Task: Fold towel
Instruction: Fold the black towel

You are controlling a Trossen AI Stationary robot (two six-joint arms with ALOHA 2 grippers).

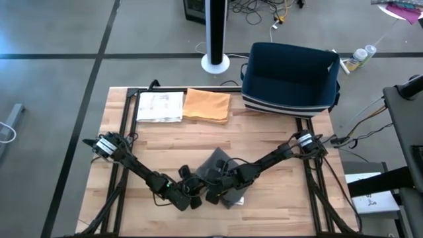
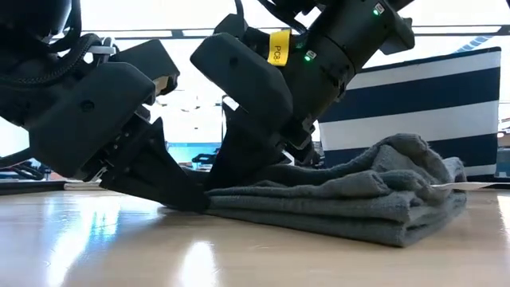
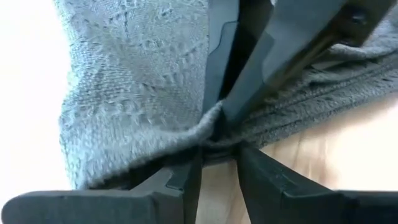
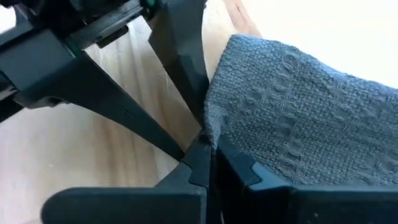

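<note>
A grey towel (image 1: 223,173) lies bunched and partly folded on the wooden table (image 1: 277,198), near its front edge. Both grippers meet at the towel's near left corner (image 2: 213,196). My right gripper (image 4: 208,152) comes slanting down from the right and is shut on that corner. My left gripper (image 3: 219,158) comes slanting down from the left. Its two fingers stand a small gap apart on either side of the same corner (image 3: 214,144), right below the right gripper's fingers (image 3: 249,68). My right gripper pinches the towel's corner edge (image 4: 210,129) between its two fingers, slanting down from the table's right. The cloth drapes over one finger, and the rest of the towel lies slack on the table. Whether my left gripper touches the corner (image 3: 214,144) between its fingertips, I cannot tell.
An orange cloth (image 1: 208,106) and a white folded cloth (image 1: 160,107) lie side by side at the table's far edge. A navy basket with striped sides (image 1: 291,76) stands at the far right. Bare wood lies left and right of the towel.
</note>
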